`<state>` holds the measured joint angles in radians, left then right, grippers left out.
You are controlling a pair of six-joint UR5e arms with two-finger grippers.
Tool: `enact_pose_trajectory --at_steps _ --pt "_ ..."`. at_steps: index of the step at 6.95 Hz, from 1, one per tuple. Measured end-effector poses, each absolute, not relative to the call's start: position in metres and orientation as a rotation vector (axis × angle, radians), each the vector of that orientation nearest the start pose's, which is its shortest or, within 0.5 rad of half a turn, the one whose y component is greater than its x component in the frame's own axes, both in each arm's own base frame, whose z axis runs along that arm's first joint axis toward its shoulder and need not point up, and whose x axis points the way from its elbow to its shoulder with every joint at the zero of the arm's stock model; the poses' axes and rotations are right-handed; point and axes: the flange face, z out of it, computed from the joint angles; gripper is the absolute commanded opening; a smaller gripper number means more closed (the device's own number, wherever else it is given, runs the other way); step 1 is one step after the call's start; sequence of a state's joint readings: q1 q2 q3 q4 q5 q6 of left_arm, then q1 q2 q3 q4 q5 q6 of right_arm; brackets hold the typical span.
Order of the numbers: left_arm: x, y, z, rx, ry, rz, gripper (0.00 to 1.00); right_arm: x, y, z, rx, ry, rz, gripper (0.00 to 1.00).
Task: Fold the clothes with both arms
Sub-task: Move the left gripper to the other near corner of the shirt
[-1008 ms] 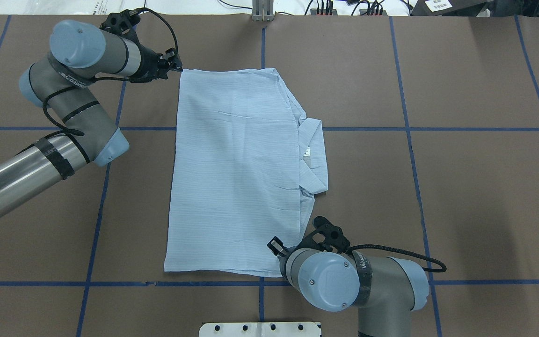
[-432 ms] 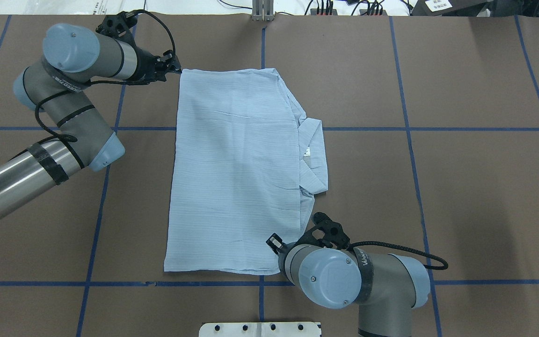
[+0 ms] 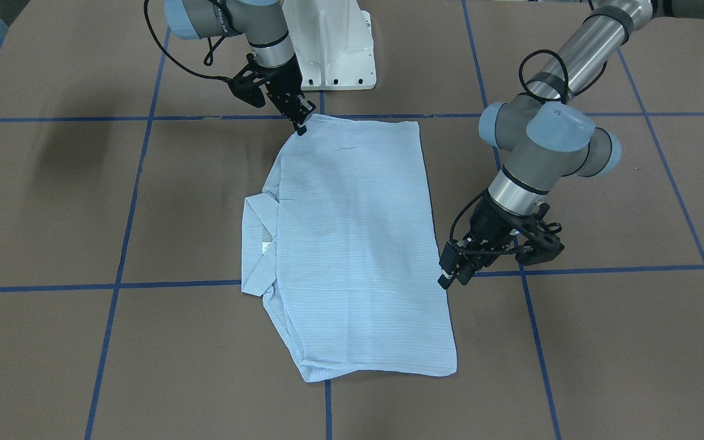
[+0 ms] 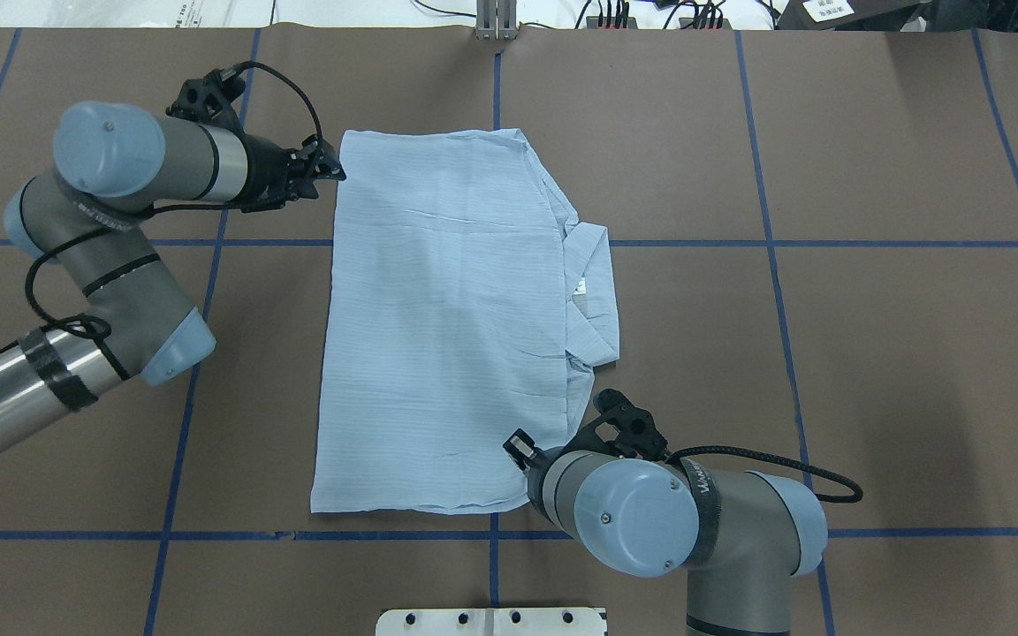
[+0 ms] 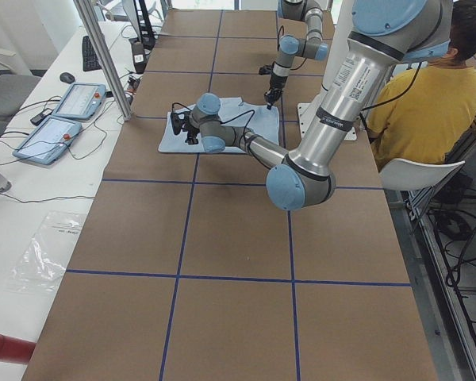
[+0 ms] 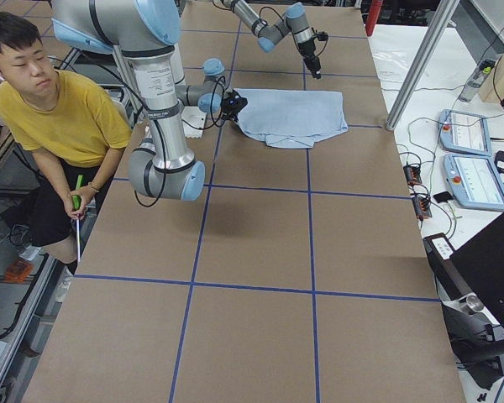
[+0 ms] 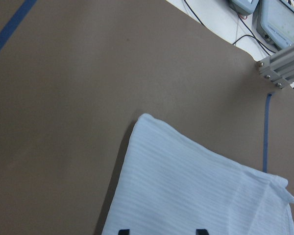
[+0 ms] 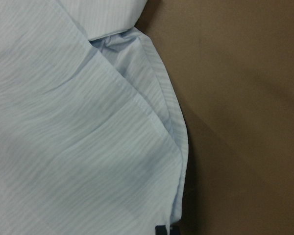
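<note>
Nearest the robot, the right hand is down on the shirt's near right corner. In its wrist view two dark tips show close together at the hem, so its fingers appear pressed together, pinching the cloth edge. The right arm bends low over the tabletop just beside that corner.

The light-blue striped shirt lies flat in the middle of the brown tabletop, folded into a long panel running away from the robot. Its collar sticks out on the robot's right side, with a small white label showing inside it. Blue tape lines cross the tabletop, and one passes under the shirt.

Farther out, the left hand sits just beside the shirt's left edge, close to the far left corner. Its fingertips are spread apart, with cloth showing between them and nothing gripped. The left arm reaches in from the robot's left.
</note>
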<state>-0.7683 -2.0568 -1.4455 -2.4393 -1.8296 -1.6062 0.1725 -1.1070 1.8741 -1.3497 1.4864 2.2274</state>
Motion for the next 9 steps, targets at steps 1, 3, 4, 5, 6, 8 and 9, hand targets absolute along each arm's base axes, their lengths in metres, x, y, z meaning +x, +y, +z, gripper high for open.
enact_pose_trajectory --at_steps 1,3,4,5,6,8,9 --pt "0.423 -0.521 0.338 0.195 1.265 -0.549 0.57 -0.576 -0.244 0.241 -0.167 -1.009 0.799 0.0" --pt "0.439 -0.426 0.337 0.101 1.302 -0.586 0.57 -0.574 -0.243 0.241 -0.168 -1.01 0.798 0.0" --pt "0.448 -0.385 0.333 0.06 1.282 -0.611 0.57 -0.574 -0.243 0.242 -0.168 -1.008 0.798 0.0" --pt "0.459 -0.352 0.328 0.028 1.241 -0.634 0.57 -0.574 -0.242 0.243 -0.168 -1.007 0.798 0.0" --pt "0.469 -0.326 0.323 0.003 1.19 -0.649 0.57 -0.573 -0.242 0.243 -0.168 -1.008 0.798 0.0" --pt "0.481 -0.289 0.333 -0.026 1.094 -0.659 0.6 -0.572 -0.242 0.241 -0.169 -1.013 0.797 0.0" --pt "0.478 -0.277 0.34 -0.03 1.051 -0.654 0.62 -0.572 -0.242 0.24 -0.169 -1.014 0.797 0.0"
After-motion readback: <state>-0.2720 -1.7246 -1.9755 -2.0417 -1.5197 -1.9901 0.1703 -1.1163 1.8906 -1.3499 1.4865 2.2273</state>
